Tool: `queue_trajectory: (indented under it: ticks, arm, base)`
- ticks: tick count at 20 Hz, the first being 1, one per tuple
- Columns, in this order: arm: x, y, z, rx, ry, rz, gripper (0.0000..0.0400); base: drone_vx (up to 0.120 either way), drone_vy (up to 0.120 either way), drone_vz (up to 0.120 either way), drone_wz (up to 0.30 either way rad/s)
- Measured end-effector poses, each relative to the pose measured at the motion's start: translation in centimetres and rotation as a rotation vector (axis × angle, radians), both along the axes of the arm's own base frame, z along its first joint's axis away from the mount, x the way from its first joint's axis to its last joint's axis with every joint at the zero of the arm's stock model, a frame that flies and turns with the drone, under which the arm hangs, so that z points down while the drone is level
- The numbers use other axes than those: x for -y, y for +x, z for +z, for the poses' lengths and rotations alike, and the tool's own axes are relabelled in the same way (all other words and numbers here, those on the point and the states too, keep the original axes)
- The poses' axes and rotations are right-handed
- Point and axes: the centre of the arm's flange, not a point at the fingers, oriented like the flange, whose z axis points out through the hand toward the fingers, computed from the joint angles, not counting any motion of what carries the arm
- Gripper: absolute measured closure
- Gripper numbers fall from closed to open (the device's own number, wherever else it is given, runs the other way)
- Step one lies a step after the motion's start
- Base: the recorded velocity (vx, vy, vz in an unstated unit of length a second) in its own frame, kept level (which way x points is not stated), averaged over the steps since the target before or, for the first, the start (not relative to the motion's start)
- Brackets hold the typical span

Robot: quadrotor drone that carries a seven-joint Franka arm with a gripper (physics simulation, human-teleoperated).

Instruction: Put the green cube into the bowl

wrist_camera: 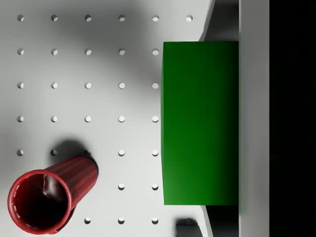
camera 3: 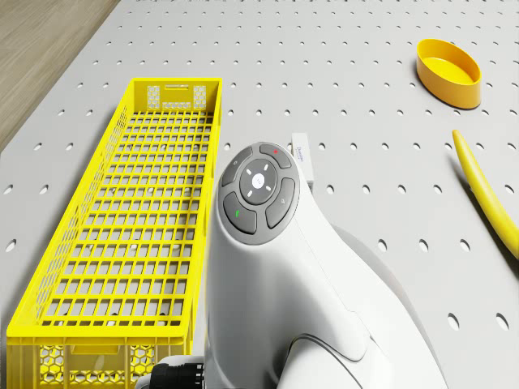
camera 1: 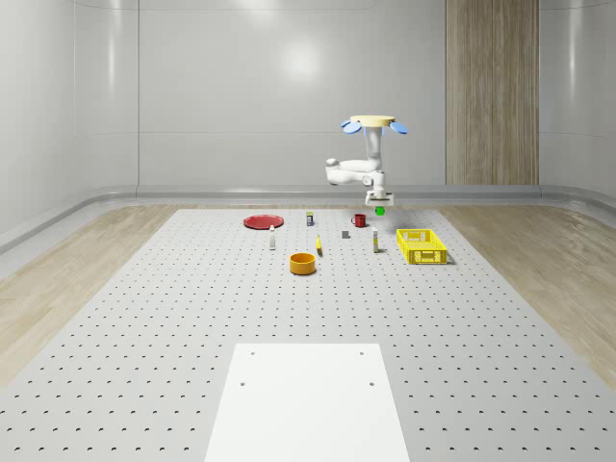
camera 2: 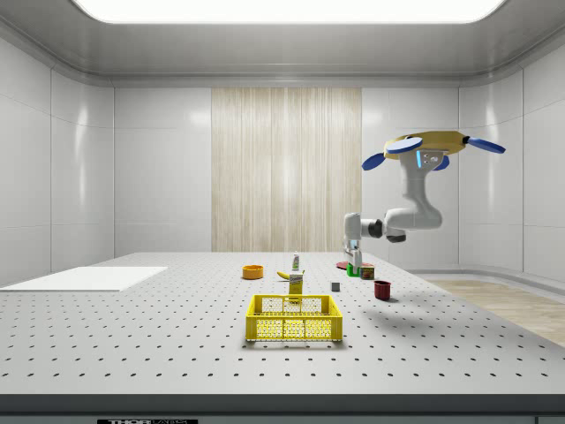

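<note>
The green cube point(camera 1: 379, 210) hangs in the air with my gripper point(camera 1: 379, 204) shut on it, above the table's far right part. In the wrist view the green cube point(wrist_camera: 200, 123) lies against a grey finger point(wrist_camera: 254, 118), with a red mug point(wrist_camera: 44, 197) on the table below. From the side the cube point(camera 2: 353, 269) hangs under the gripper point(camera 2: 353, 261). The orange bowl point(camera 1: 303, 263) stands on the table, nearer the whole-scene camera and to its left of the cube; it is also the bowl point(camera 3: 448, 73) in the drone view. The drone point(camera 1: 373, 123) hovers high above the cube.
A yellow crate point(camera 1: 421, 245) stands to the whole-scene view's right of the cube. The red mug point(camera 1: 359, 220), a banana point(camera 1: 319, 246), a red plate point(camera 1: 261, 221) and several small bottles and boxes lie around. A white slab point(camera 1: 308, 399) covers the table's near end.
</note>
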Motion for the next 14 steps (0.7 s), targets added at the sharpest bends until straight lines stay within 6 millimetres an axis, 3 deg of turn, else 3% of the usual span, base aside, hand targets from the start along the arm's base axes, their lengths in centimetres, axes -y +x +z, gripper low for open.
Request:
queue_trajectory:
  ticks: [14]
  arm:
    - [0.00, 0.00, 0.00, 0.000, 0.000, 0.000, 0.0150]
  base:
    - [0.120, -0.120, 0.000, 0.000]
